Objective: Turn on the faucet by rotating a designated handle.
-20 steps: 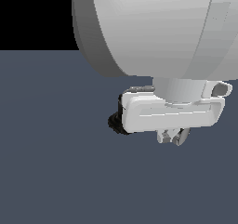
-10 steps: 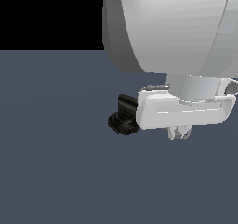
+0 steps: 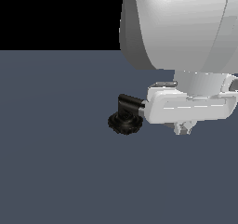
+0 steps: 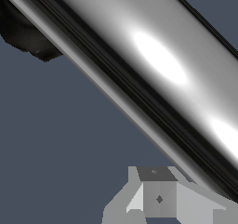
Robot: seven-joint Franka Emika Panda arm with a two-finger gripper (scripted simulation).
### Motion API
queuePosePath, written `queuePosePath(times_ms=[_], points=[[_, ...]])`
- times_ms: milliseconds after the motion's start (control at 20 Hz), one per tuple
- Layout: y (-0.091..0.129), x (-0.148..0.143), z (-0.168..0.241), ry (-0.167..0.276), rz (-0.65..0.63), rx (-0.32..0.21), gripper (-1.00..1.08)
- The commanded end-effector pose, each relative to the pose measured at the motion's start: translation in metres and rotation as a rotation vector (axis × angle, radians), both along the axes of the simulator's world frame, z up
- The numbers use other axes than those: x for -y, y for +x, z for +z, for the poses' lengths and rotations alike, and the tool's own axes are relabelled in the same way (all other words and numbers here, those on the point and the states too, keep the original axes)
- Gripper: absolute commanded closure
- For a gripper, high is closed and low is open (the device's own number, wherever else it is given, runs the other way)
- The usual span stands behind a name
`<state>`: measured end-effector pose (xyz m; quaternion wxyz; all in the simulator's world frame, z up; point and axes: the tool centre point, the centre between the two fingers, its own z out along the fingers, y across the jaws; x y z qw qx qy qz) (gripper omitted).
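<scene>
The arm (image 3: 181, 28) fills the upper right of my exterior view, its white gripper (image 3: 185, 127) hanging low over the grey floor (image 3: 60, 172). On that view's left of the gripper sits the faucet (image 3: 125, 114), black ridged base on the floor, elbow touching the gripper body's end. My wrist view is nearly half handle (image 4: 153, 74), a chrome bar running diagonally just beside one finger (image 4: 158, 197). I cannot tell how far the fingers are spread, or whether they touch the bar.

Most of the handle (image 3: 141, 108) hidden behind the gripper (image 3: 185, 128) body
</scene>
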<state>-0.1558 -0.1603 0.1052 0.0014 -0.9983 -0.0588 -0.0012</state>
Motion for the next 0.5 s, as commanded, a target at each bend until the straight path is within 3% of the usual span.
queuePosePath(times_ms=[0, 450], points=[[0.013, 0.001, -0.001, -0.003, 0.016, 0.004, 1.08], [0.038, 0.020, -0.001, -0.003, 0.014, 0.002, 1.08]])
